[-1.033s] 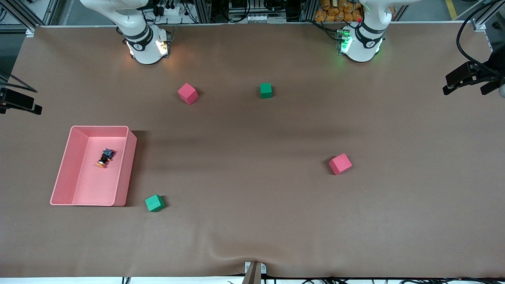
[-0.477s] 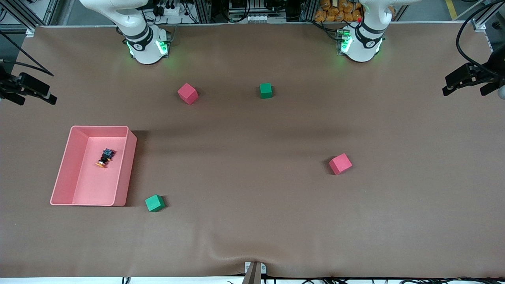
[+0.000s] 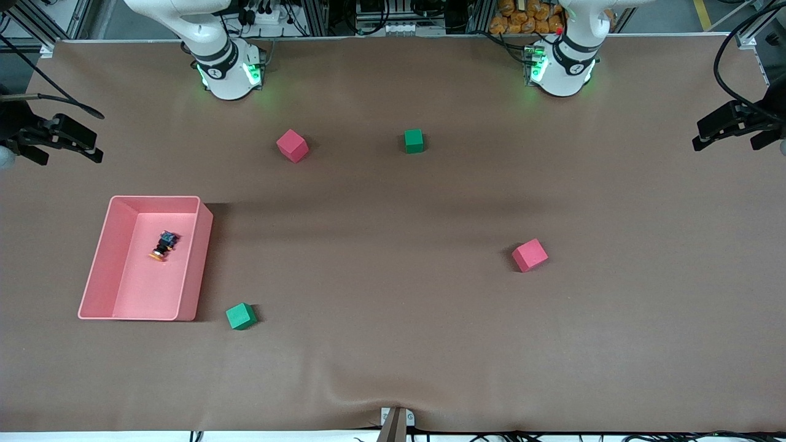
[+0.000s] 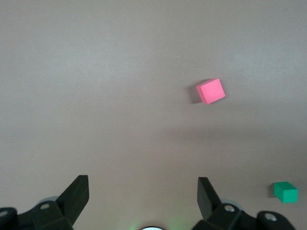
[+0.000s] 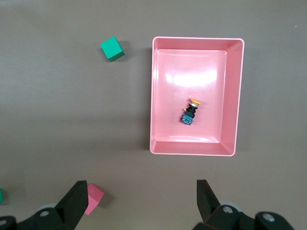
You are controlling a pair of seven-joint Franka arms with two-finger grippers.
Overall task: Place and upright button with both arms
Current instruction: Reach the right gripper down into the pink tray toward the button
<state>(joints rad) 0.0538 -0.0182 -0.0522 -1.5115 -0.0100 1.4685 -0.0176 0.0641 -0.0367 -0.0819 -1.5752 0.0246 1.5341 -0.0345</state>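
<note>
With the button [image 3: 163, 245] lying on its side in the pink tray [image 3: 188, 270], the wide-open right gripper [image 5: 139, 201] hangs high over the table and must descend to grasp it, while the left gripper [image 4: 143, 199], also wide, waits.

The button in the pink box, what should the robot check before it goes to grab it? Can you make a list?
1. The button is lying on its side in the pink tray: ok for a pick, though not yet upright.
2. Nothing else is in the tray with it: ok.
3. The right gripper is open, high over the table with the tray below it: ok.
4. The left gripper is open, over bare table near a pink cube: ok, waiting.
5. The green cube beside the tray is apart from its wall: ok.
6. Whether the fingers fit around the small button: cannot tell.
</note>
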